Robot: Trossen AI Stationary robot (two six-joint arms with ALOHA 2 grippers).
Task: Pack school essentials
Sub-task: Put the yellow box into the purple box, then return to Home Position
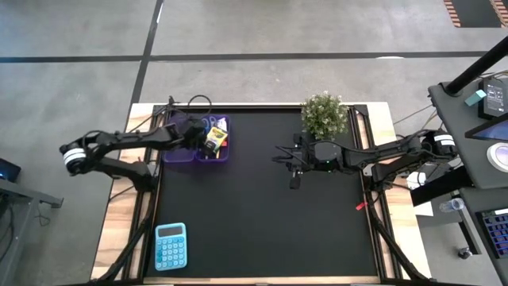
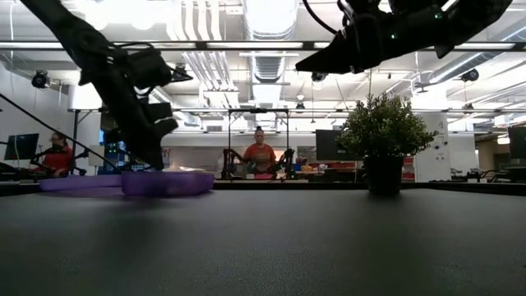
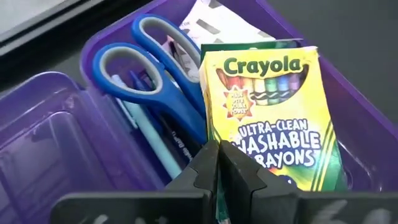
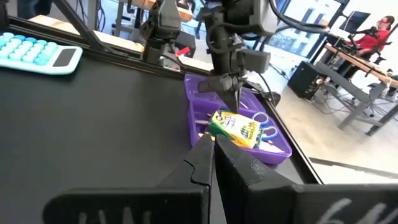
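School essentials lie packed in one compartment of the purple case (image 1: 196, 149) at the desk's (image 1: 262, 206) far left: one crayon box (image 3: 270, 118) on top, one pair of blue-handled scissors (image 3: 149, 68), at least one pale pen (image 3: 152, 140) and one white packet (image 3: 208, 22) beneath. The left hand (image 3: 217, 168) hangs over them, fingers closed on nothing. To finish well, I judge it should lift straight up without catching the box. The right hand (image 1: 295, 168), closed and empty, waits by one plant (image 1: 324, 115); one calculator (image 1: 171, 246) lies at the desk's near left corner.

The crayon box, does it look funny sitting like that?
A little. The crayon box lies tilted on top of the scissors in the purple case instead of flat, one end propped up.
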